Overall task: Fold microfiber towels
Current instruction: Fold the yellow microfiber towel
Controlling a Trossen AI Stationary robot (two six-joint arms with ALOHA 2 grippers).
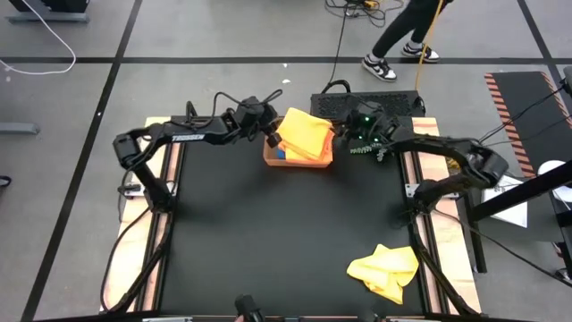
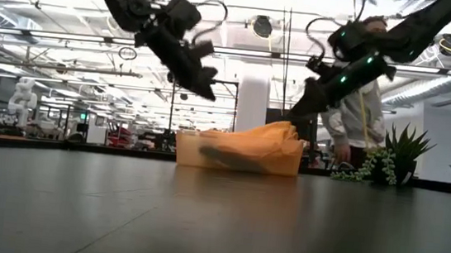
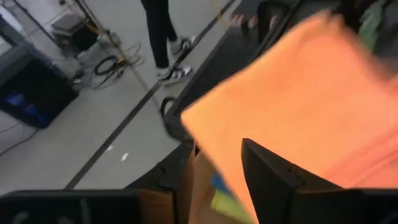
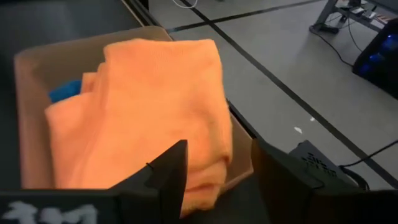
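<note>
High view, both pincers open above orange towel

A folded towel lay in the tray at the upper centre of the high view, on top of other towels. The left gripper hung at the tray's left edge, the right gripper at its right, with the plant sprig just right of the tray. A crumpled towel lay on the table at the lower right, well apart.
</note>
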